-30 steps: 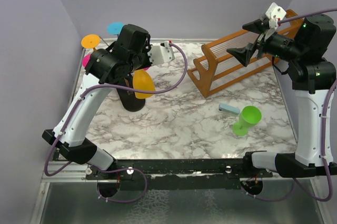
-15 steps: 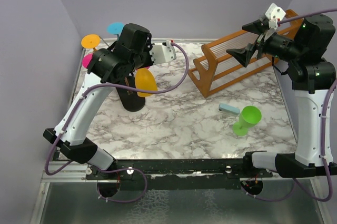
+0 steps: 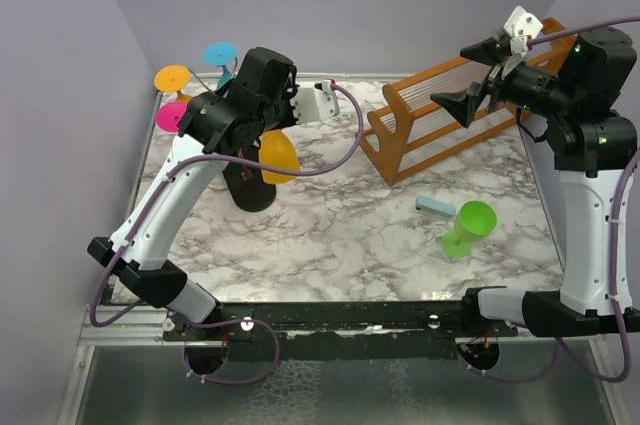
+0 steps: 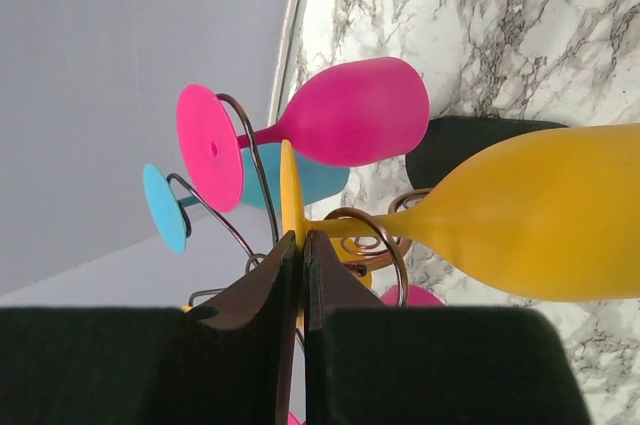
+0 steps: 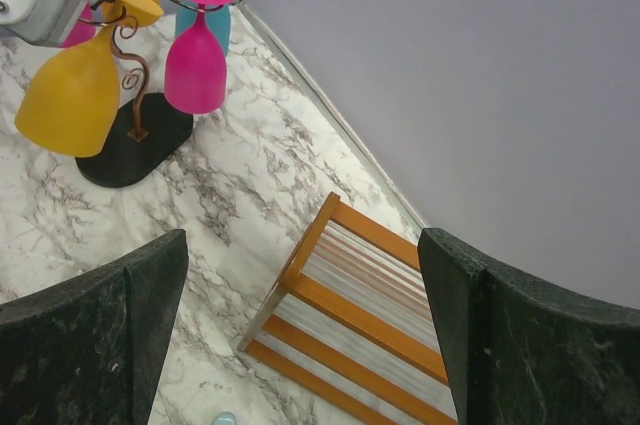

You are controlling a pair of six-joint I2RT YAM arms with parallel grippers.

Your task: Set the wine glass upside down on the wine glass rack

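Over at the far left of the marble table [image 3: 330, 240], the left gripper [image 4: 298, 260] is pinching its fingers together on the thin foot of the yellow wine glass [image 4: 540, 215], holding it by the disc's edge. The glass is hanging foot up and bowl down, tilted, right at the wine glass rack [image 3: 250, 193], with its stem lying against one of the rack's curled wire hooks; from here I cannot tell whether the stem is actually sitting in that hook. Its bowl is hovering just above the rack's flat black base. A pink glass [image 4: 350, 110] is hanging upside down from a neighbouring hook, a blue glass [image 4: 165, 207] is hanging behind it, and an orange foot [image 3: 172, 77] is showing at the back of the rack. On the other side, the right gripper [image 3: 468, 73] is hanging high over the wooden slatted rack [image 3: 440, 120] with its jaws spread wide, gripping nothing. A green glass [image 3: 465, 228] is standing upright on the table, near a small light-blue block [image 3: 434, 206].
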